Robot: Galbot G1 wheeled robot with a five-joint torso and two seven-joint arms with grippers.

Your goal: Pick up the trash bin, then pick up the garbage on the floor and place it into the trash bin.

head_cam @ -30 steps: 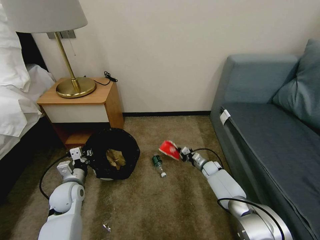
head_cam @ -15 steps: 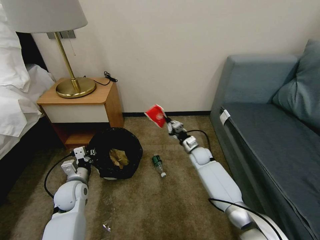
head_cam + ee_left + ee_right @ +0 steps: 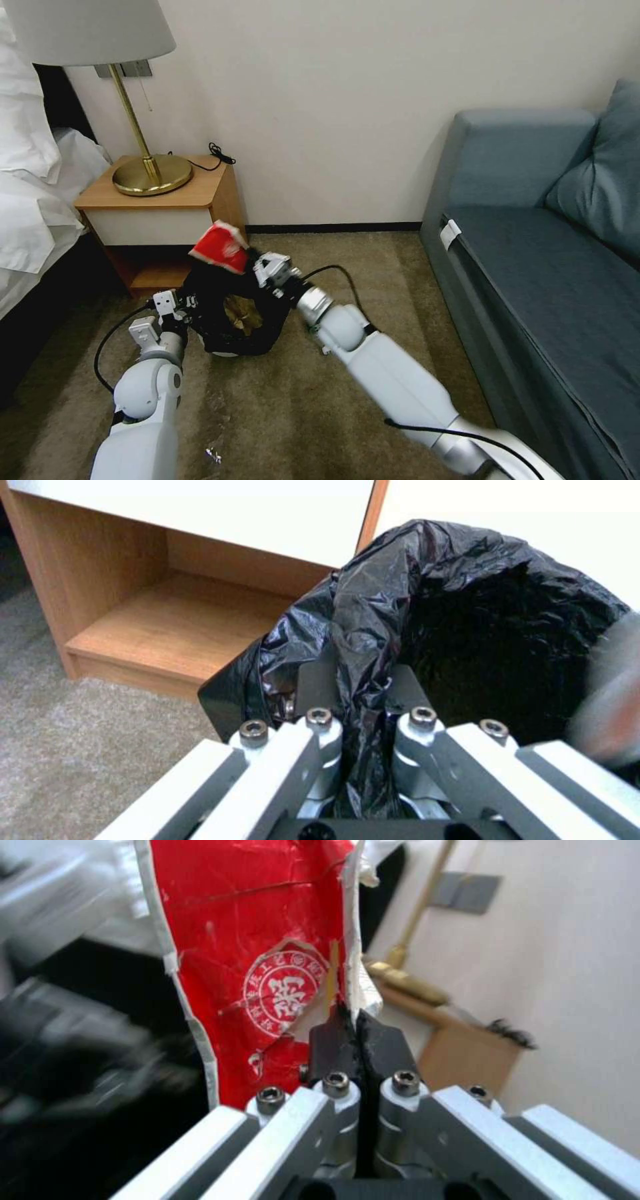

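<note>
The trash bin [image 3: 220, 330], white with a black liner, is tilted with its mouth toward me, in front of the nightstand. My left gripper [image 3: 179, 308] is shut on its near-left rim; the left wrist view shows the fingers pinching the liner [image 3: 373, 630]. A crumpled tan paper bag [image 3: 241, 313] lies inside. My right gripper [image 3: 257, 268] is shut on the edge of a red packet [image 3: 219, 247] and holds it just over the bin's far rim. In the right wrist view the packet [image 3: 253, 955] stands up from the shut fingertips [image 3: 333, 1032].
A wooden nightstand [image 3: 167, 200] with a brass lamp [image 3: 150, 175] stands right behind the bin, with the bed [image 3: 27, 200] to the left. A blue sofa [image 3: 533, 267] lines the right side. A small shiny scrap [image 3: 213, 455] lies on the carpet near me.
My right arm has swung left with the red packet, from over the carpet by the wall to above the bin. The bin and left gripper have barely shifted.
</note>
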